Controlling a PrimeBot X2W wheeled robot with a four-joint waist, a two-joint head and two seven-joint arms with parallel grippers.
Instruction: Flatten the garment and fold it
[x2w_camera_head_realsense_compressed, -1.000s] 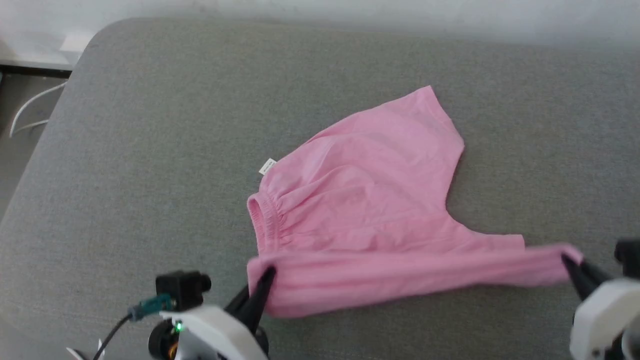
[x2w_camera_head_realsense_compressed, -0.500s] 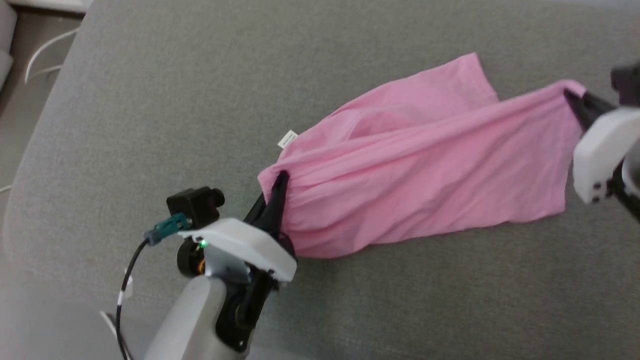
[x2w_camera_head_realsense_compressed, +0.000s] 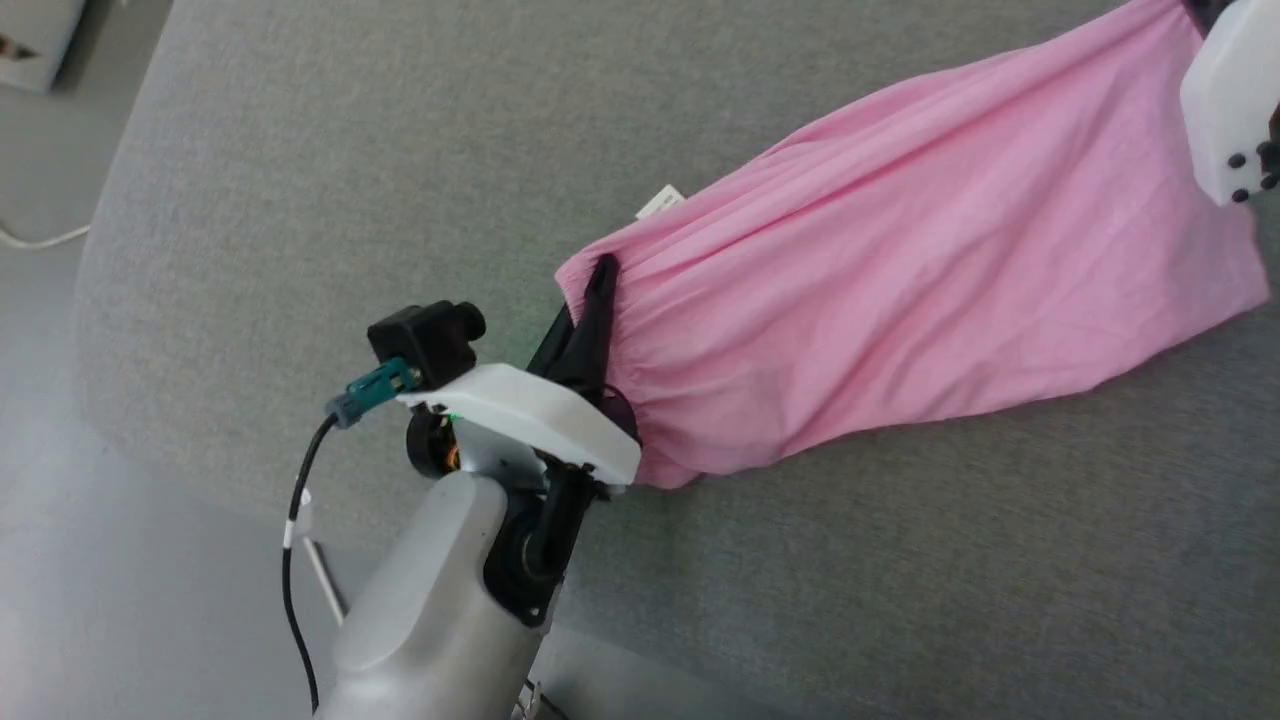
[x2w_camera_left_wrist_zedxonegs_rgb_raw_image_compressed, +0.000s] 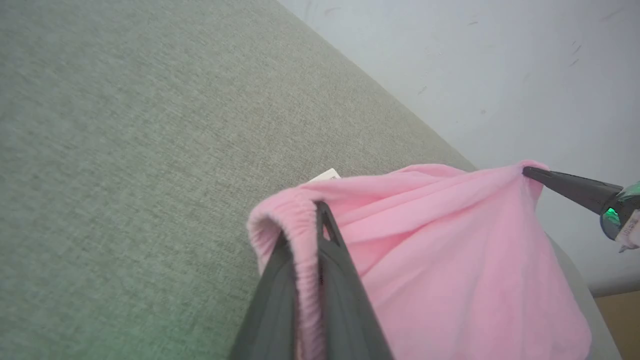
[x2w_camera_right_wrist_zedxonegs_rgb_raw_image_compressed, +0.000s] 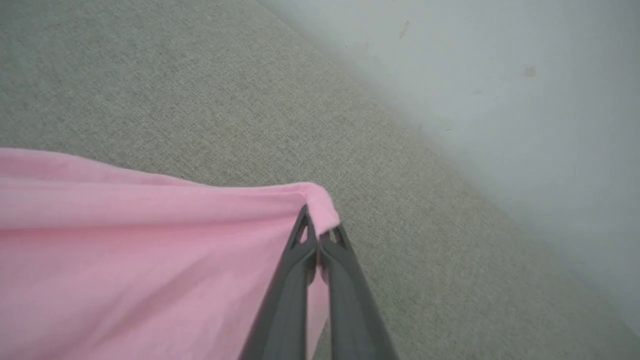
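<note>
Now we see our left tool (x2w_camera_head_realsense_compressed: 603, 275) pressed together on the gathered elastic waistband (x2w_camera_left_wrist_zedxonegs_rgb_raw_image_compressed: 265, 225) of the bright-pink thin cloth garment (x2w_camera_head_realsense_compressed: 900, 270), near the middle of the head view. Our right tool (x2w_camera_right_wrist_zedxonegs_rgb_raw_image_compressed: 320, 225) is also closed, and it pinches a far corner of the garment, at about 2 o'clock from the left tool. Between both tools the upper edge is pulled tight and lifted, while the lower part drapes down onto the grey cloth-covered desk (x2w_camera_head_realsense_compressed: 300, 200) toward 4 o'clock. A small white label (x2w_camera_head_realsense_compressed: 660, 202) sticks out at 1 o'clock from the left tool.
</note>
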